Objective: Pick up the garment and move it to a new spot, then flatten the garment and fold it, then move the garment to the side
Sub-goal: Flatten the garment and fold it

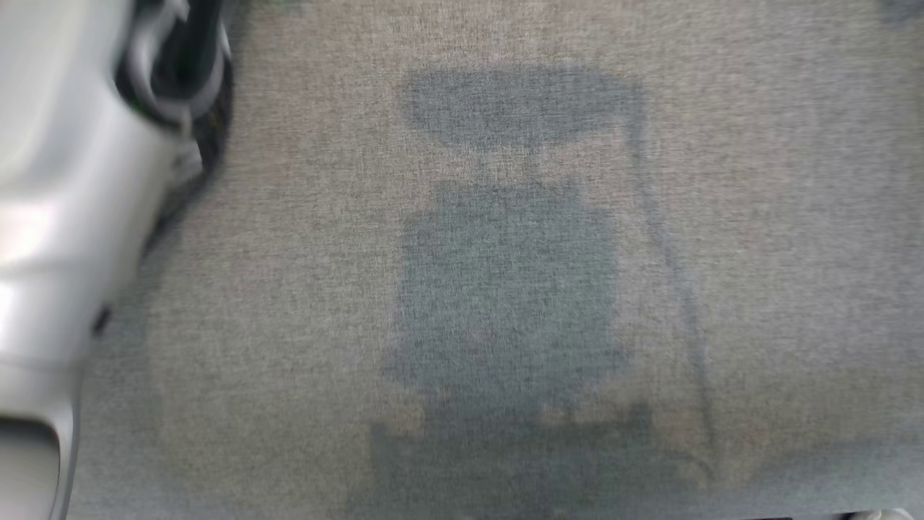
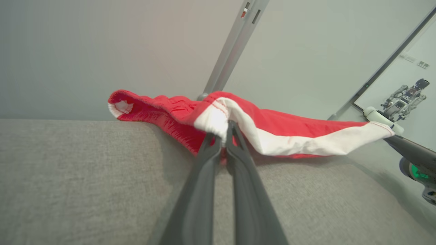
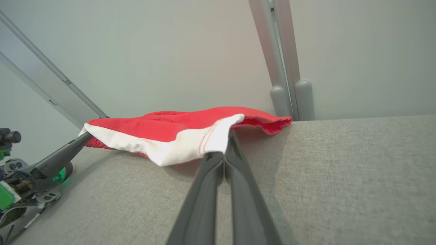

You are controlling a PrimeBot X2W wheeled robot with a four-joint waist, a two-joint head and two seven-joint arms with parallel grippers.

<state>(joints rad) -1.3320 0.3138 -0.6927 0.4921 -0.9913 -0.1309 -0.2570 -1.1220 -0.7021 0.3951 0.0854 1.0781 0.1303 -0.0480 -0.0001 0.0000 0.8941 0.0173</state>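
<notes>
Grey, maybe upholstered surface (image 2: 68, 170), both end effectors (image 2: 223, 136) (image 3: 223, 149) clamping garment (image 2: 289, 126)

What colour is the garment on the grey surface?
The garment is red with a wide white band, clearest in the right wrist view.

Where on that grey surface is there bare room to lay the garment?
Bare grey surface lies along the near side of the garment and out to either side. It is crowded at the back edge: the garment, pinched by the left gripper and right gripper, sits beside the metal post.
</notes>
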